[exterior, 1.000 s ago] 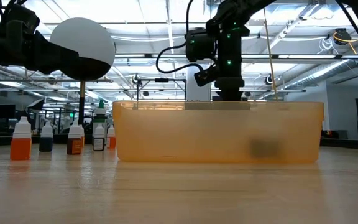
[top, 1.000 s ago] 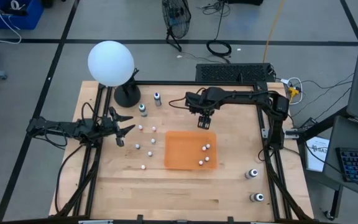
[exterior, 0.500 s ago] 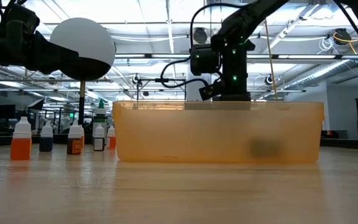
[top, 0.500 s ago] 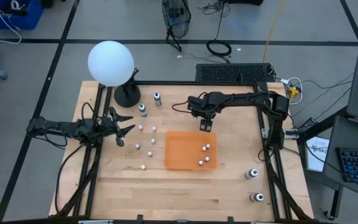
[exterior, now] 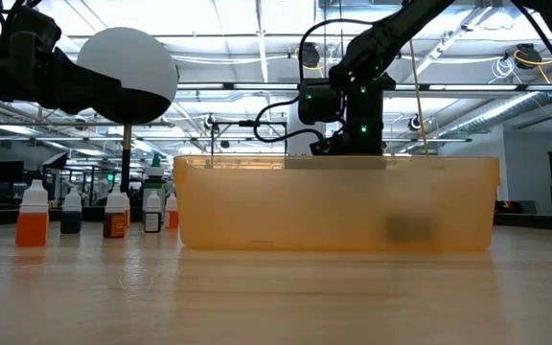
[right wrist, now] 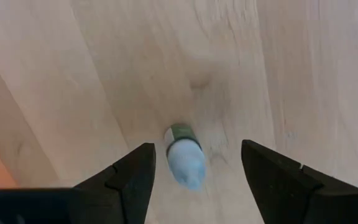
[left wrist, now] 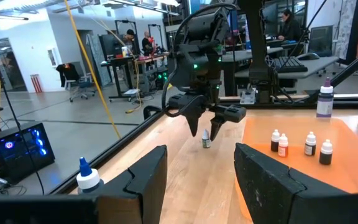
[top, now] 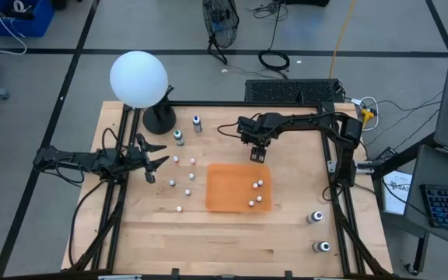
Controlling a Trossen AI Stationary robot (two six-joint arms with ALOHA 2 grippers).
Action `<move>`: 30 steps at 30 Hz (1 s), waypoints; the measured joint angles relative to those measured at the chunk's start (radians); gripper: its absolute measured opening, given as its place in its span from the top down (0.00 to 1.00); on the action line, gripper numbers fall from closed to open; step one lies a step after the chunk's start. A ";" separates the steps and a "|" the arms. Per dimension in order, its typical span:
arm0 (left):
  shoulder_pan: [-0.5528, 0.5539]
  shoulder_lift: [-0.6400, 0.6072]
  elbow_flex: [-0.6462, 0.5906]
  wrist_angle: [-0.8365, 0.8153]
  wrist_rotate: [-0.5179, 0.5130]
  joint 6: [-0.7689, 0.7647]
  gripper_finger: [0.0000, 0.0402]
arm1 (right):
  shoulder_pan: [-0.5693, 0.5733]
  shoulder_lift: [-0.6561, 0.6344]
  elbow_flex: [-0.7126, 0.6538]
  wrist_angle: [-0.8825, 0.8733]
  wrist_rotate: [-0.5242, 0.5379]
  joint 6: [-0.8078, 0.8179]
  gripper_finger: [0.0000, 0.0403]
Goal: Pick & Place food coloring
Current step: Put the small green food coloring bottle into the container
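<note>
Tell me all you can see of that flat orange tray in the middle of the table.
The orange tray is a shallow, rectangular, translucent tub that looks like plastic, resting flat on the wooden table. From table height its low walls glow amber and blur what lies behind. Four small white-capped bottles stand inside, near its right end. The right tool hangs just beyond its far edge, not touching it; other bottles stand on the wood to its left.
</note>
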 joint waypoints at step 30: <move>0.000 0.000 0.000 0.000 0.000 0.000 0.54 | 0.027 -0.016 0.000 0.011 -0.051 -0.023 0.89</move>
